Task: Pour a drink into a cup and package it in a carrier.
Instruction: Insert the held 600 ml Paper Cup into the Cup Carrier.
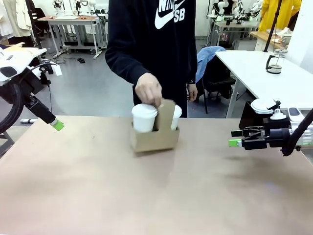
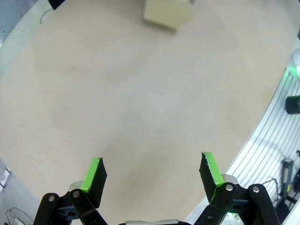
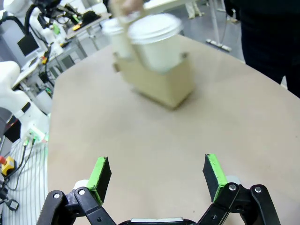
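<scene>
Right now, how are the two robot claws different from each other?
The left claw hangs at the table's left edge and points down at a slant; the right claw lies level at the right side, pointing toward the middle. The left claw is farther from the carrier that the person's hand holds; the right claw is nearer. Both are open and empty, with green pads.

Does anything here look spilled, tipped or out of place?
Nothing stands out. The brown carrier stands on the table with two lidded white cups upright in its slots, the person's hand at its handle tab. No spill shows. Left gripper and right gripper are open and empty, well apart from it.
</scene>
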Controlling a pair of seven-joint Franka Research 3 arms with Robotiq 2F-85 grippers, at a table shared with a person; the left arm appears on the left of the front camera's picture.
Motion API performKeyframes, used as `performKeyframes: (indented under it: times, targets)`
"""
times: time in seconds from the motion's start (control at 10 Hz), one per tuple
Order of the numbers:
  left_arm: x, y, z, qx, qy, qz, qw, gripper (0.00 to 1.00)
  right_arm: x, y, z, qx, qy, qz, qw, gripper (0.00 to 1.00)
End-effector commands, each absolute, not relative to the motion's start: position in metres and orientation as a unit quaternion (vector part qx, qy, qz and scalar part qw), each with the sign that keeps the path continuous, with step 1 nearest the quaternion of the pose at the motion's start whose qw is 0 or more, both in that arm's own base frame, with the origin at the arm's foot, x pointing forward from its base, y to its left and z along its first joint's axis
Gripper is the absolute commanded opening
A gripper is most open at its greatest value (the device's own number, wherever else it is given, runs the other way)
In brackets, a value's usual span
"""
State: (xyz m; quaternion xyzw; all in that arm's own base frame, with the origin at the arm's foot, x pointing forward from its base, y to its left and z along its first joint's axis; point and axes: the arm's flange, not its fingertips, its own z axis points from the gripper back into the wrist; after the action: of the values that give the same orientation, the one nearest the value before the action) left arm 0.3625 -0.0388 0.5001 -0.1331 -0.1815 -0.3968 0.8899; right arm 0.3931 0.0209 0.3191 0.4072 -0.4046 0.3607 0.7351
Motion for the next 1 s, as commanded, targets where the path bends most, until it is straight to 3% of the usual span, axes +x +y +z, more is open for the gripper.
performKeyframes:
  times: [0.0, 0.9]
  targets:
    - [0.3618, -0.0380, 0.5002, -0.134, -0.184, -0.395, 0.890, 1.00, 0.3929, 0.0186, 0.3178, 0.409, -0.410, 0.363, 0.730, 1.00]
    - [0.3618, -0.0380, 0.5002, -0.134, -0.184, -0.395, 0.890, 1.00, 0.3929, 0.0186, 0.3178, 0.409, -0.410, 0.363, 0.730, 1.00]
